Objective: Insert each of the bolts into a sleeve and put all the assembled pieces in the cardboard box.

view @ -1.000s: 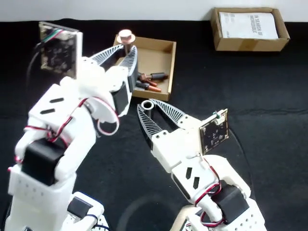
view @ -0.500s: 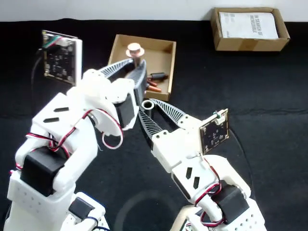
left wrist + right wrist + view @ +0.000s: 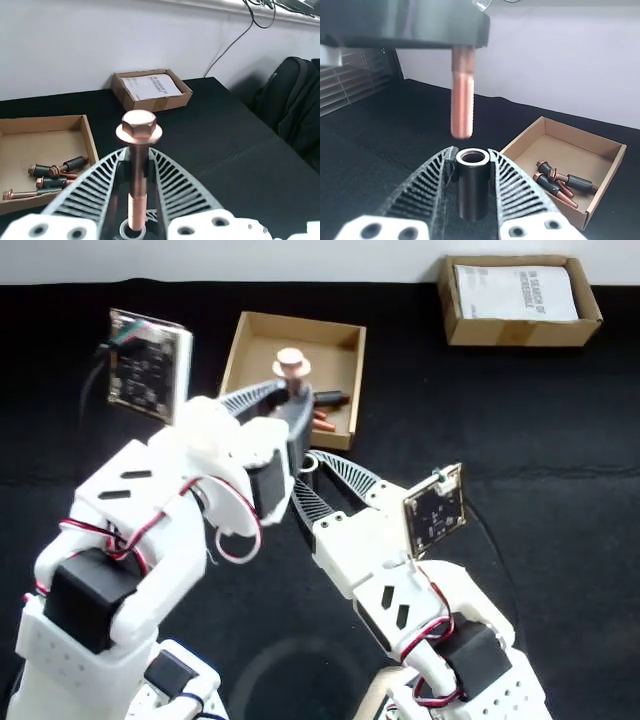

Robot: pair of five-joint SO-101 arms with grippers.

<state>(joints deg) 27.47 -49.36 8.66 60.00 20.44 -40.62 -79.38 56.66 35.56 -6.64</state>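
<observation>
The left claw (image 3: 136, 152) pinches a copper bolt (image 3: 136, 172) upright.

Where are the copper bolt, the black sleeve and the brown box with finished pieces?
copper-coloured metal bolt (image 3: 136, 170), left wrist view, on its shaft.
black cylindrical sleeve (image 3: 472, 192), right wrist view, on its outer wall.
open brown cardboard box (image 3: 262, 345), high view, on its bare floor.

Copper bolt (image 3: 137, 170); black sleeve (image 3: 472, 192); brown cardboard box (image 3: 331, 353); black table (image 3: 520, 440).
</observation>
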